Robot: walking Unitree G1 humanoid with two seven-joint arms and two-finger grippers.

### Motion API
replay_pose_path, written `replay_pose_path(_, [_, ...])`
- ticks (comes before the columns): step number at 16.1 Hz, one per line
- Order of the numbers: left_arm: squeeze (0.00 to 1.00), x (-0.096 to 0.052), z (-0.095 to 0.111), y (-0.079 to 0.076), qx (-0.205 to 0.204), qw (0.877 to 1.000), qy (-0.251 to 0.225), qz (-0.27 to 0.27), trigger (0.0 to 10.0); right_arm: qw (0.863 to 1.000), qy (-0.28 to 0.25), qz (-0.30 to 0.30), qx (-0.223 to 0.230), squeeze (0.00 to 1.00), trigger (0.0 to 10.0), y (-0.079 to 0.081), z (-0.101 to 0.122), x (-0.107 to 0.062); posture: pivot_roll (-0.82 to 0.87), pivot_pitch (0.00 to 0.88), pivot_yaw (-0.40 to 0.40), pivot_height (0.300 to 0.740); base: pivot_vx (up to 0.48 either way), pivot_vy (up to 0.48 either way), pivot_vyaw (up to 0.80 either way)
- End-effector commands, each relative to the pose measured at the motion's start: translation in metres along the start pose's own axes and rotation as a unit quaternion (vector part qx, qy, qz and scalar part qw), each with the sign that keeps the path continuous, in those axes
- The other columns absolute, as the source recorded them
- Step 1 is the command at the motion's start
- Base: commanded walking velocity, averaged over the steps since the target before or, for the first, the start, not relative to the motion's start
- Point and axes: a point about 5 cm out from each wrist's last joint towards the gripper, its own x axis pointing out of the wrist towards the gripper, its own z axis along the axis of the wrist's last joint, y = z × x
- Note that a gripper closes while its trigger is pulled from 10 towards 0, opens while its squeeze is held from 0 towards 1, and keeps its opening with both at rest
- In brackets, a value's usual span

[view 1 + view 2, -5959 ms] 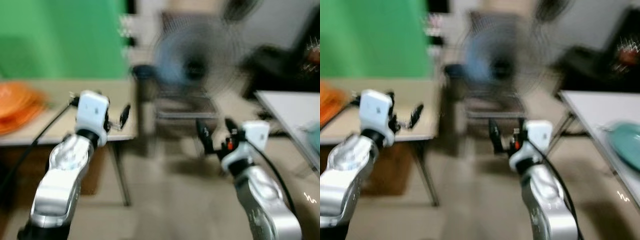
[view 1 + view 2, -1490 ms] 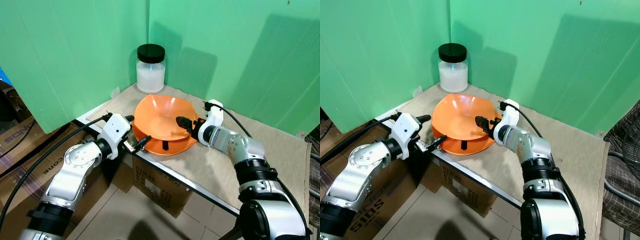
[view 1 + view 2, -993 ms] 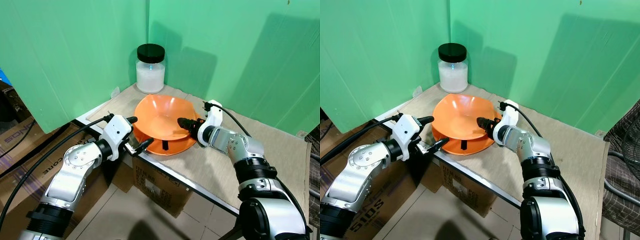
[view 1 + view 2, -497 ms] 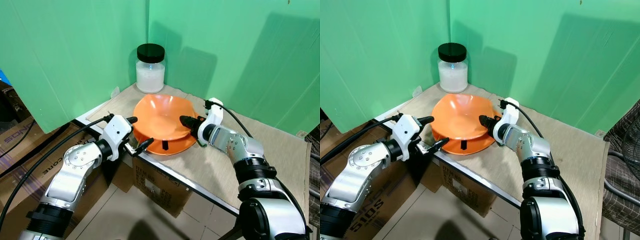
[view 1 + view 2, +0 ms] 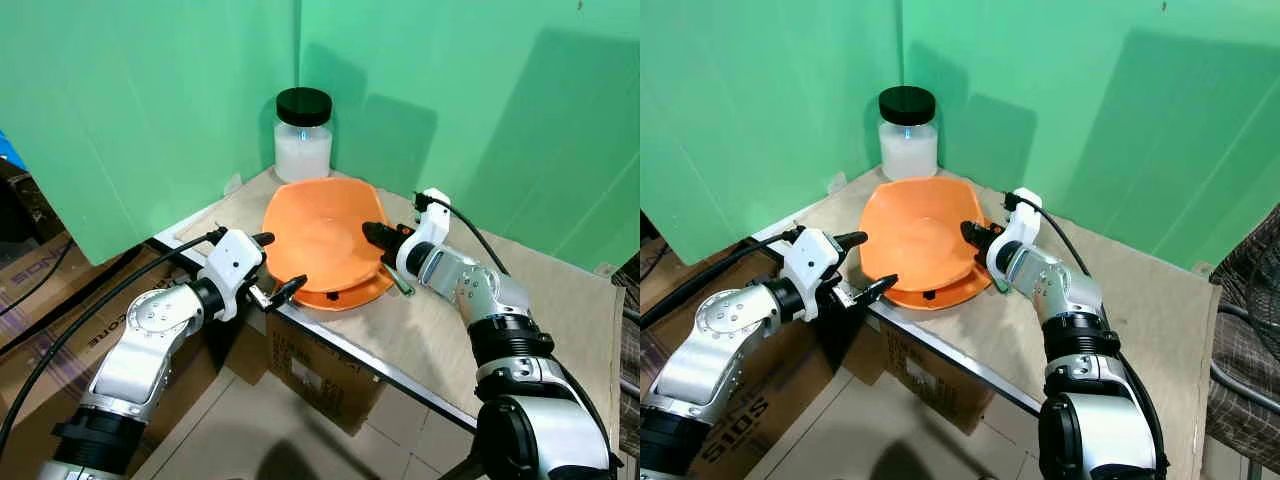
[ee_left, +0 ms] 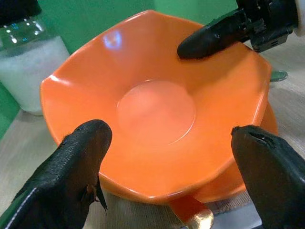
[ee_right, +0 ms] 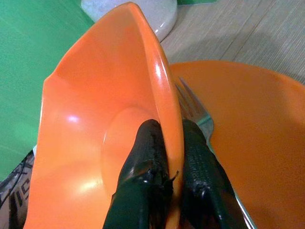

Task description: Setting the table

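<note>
An orange bowl [image 5: 318,235] is tipped up on its side, its hollow facing the table's front edge. My right gripper [image 5: 372,235] is shut on its right rim, one finger [image 7: 143,157] inside the bowl and the other [image 7: 198,162] behind it. Under the bowl lies a second orange dish [image 7: 257,138] with a metal fork [image 7: 195,114] on it. My left gripper [image 5: 280,262] is open at the table's front edge, its fingers [image 6: 71,167] spread wide in front of the bowl [image 6: 157,109] without touching it.
A glass jar [image 5: 302,135] with white contents and a black lid stands in the corner behind the bowl. Green panels wall in the table [image 5: 430,340] on two sides. Cardboard boxes [image 5: 310,375] sit under the table, and cables trail to the left.
The right gripper has raised the bowl's rim, tipping the bowl from nearly flat to steeply tilted. The left gripper has moved down and across, then stayed put. Six seconds ago the camera faced another part of the room.
</note>
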Motion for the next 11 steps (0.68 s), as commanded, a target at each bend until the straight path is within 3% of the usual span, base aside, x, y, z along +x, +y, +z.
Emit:
replay_pose_path(1, [0.0,-0.002,0.008,0.001,0.004,1.0,-0.016,0.006,10.0,1.0,-0.004,-0.013,0.003,0.0,0.0,-0.004,0.002,-0.003,0.04,0.0,-0.07,0.74,0.0,0.0,0.0])
replay_pose_path(5, [0.0,-0.01,0.035,0.003,-0.015,0.997,-0.073,0.021,10.0,0.998,-0.048,0.004,0.036,0.0,0.0,0.004,0.016,-0.024,0.04,0.0,-0.082,0.74,0.0,0.0,0.0])
replay_pose_path(7, [0.0,-0.019,0.057,-0.004,-0.028,0.993,-0.114,0.024,10.0,0.993,-0.112,0.008,0.041,0.0,0.0,0.01,0.031,-0.06,0.04,0.0,-0.087,0.74,0.0,0.0,0.0])
replay_pose_path(11, [0.0,-0.028,0.071,-0.015,-0.038,0.989,-0.132,0.06,10.0,0.979,-0.204,-0.015,0.023,0.0,0.0,0.01,0.038,-0.113,0.03,0.0,-0.086,0.74,0.0,0.0,0.0])
